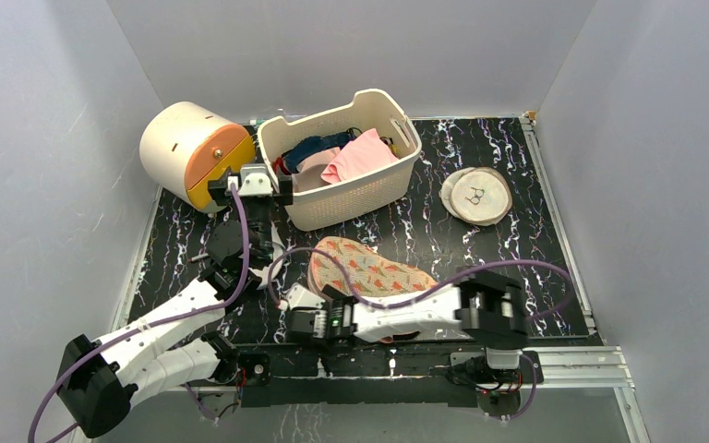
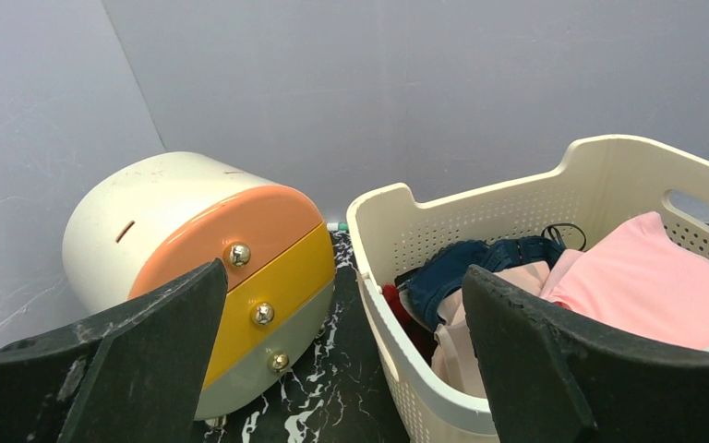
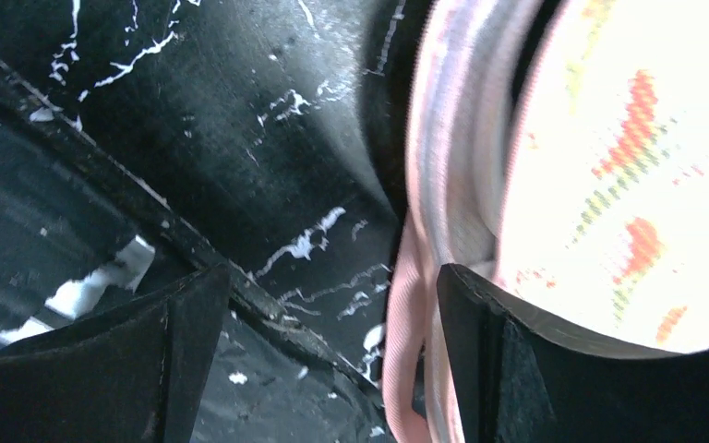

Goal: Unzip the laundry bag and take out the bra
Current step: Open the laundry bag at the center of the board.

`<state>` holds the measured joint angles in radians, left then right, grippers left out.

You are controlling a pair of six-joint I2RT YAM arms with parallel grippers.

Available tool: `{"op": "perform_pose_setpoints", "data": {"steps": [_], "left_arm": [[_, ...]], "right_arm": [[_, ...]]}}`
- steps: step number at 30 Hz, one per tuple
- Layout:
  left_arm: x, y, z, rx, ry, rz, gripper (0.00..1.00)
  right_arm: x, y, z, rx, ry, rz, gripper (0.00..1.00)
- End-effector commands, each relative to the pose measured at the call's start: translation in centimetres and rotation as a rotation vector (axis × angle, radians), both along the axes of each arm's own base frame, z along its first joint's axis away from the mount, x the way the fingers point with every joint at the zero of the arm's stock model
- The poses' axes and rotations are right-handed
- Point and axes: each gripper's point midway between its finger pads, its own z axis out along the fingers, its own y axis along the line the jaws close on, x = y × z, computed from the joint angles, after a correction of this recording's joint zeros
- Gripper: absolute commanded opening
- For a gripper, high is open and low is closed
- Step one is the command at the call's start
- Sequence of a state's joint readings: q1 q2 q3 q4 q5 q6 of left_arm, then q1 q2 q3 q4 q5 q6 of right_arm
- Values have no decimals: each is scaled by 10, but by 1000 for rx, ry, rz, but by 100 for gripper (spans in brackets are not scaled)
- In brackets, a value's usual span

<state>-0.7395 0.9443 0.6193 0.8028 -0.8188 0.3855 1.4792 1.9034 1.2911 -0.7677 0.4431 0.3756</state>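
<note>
Where bag (image 1: 369, 270) (floral) lies, gripper (image 3: 332, 277) gapes.

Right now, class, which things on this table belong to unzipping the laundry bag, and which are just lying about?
For the job: laundry bag; right tool, at the bag's edge.
Lying about: basket of clothes; round drawer box; mesh discs.

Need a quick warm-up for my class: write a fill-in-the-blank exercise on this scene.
The pink garment lies inside the ____.
The laundry bag has ____ trim.
The left tool and the right tool are both ____.
Missing: basket; pink; open.
</note>
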Motion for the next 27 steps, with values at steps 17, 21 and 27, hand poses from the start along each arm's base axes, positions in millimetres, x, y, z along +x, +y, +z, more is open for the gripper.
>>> {"op": "perform_pose_setpoints", "data": {"steps": [17, 21, 27], "left_arm": [[7, -9, -1, -25, 21, -43, 98], [8, -11, -2, -23, 27, -47, 98], [9, -15, -4, -31, 38, -68, 98]], "right_arm": [[83, -49, 99, 281, -153, -108, 72], [76, -58, 80, 195, -152, -103, 64], [63, -57, 59, 137, -123, -63, 66]]}}
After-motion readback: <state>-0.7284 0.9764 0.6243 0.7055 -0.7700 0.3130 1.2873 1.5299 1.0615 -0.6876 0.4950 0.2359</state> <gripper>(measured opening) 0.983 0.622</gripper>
